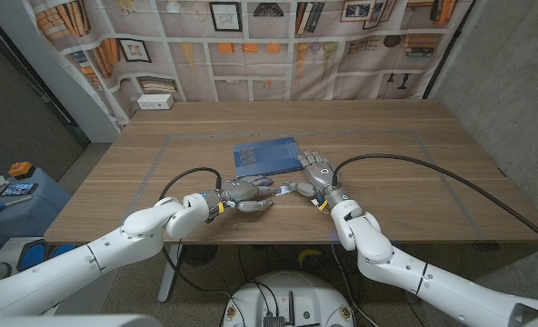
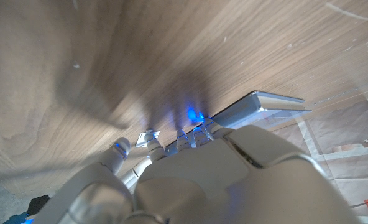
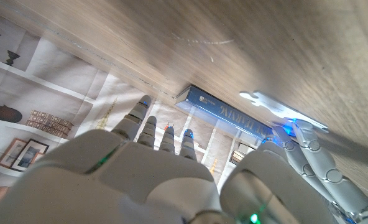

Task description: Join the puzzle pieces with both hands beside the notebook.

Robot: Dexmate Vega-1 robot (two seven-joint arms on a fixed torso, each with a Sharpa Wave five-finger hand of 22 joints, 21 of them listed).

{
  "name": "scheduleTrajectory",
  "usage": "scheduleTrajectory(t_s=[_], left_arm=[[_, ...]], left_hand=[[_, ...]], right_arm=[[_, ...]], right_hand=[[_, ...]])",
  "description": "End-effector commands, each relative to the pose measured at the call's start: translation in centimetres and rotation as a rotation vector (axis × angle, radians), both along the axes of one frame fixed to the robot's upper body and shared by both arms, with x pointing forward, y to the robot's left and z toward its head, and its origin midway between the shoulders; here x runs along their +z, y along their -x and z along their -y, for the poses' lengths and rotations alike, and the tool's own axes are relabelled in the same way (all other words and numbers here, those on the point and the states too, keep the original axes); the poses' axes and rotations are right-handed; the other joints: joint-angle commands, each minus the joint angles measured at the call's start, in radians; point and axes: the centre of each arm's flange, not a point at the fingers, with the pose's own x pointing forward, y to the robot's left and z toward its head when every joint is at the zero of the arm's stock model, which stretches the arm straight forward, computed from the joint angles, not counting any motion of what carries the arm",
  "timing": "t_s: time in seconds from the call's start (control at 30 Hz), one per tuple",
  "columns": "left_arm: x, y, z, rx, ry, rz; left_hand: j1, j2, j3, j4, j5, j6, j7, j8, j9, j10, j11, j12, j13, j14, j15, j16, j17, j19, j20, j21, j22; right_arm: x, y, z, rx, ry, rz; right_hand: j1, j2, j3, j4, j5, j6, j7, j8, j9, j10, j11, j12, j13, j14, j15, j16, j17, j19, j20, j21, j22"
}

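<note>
Nearest the table's front edge, item one: left hand (image 1: 240, 193), reaching in from the robot's left with fingers extended toward the centre. Its fingertips meet a small pale puzzle piece (image 1: 283, 190); whether they actually pinch it cannot be told from the head view, and the left wrist view gives no clearer reading, showing just a light scrap (image 2: 149, 138) off the fingertips.

Item two: right hand (image 1: 318, 173), just beyond and to the right, back up, fingers spread forward beside the notebook. Its thumb side touches the same pale material. The right wrist view shows a thin flat piece (image 3: 283, 112) at the thumb tip, with the left hand's fingers (image 3: 321, 168) arriving from the other side; a firm grip cannot be confirmed.

Item three: blue notebook (image 1: 266, 155), lying closed on the wooden table (image 1: 405, 191), touching or nearly touching the right hand's fingers.

Risk, as judged: the pieces are thin and lie flat, so fingertip pressure may skate one under the notebook's edge or tilt a tab over its slot. Uneven push from either hand would cause the misalignment.
</note>
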Motion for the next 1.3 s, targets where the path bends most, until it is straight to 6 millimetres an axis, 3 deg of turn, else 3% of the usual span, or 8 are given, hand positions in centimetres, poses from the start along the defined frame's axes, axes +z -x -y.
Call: scheduleTrajectory(t_s=[0.03, 1.3], left_arm=[[0.3, 0.4, 0.0, -0.002, 0.008, 0.025], [1.5, 1.2, 0.0, -0.02, 0.019, 0.103]], left_hand=[[0.004, 0.101, 0.004, -0.001, -0.001, 0.074, 0.074, 0.003, 0.003, 0.001, -0.004, 0.001, 0.004, -0.007, -0.061, 0.004, 0.002, 0.004, -0.111, 0.0, 0.0], [0.012, 0.103, 0.015, -0.01, 0.0, 0.053, 0.076, 0.001, 0.003, 0.008, -0.006, 0.003, 0.004, 0.004, -0.061, 0.005, -0.001, 0.014, -0.11, 0.003, -0.001]], right_arm=[[0.1, 0.4, 0.1, 0.002, -0.008, 0.011], [0.4, 0.9, 0.1, -0.002, -0.028, 0.025]], right_hand=[[-0.007, 0.003, 0.001, 0.004, 0.005, 0.007, -0.005, 0.008, 0.004, -0.001, -0.001, 0.006, 0.0, -0.002, 0.001, 0.005, 0.003, -0.003, 0.004, 0.005, 0.001], [-0.01, 0.006, 0.002, -0.002, 0.011, 0.009, -0.007, 0.009, 0.004, 0.002, -0.004, 0.008, 0.0, -0.001, -0.001, 0.005, -0.001, -0.001, 0.001, 0.006, 0.0]])
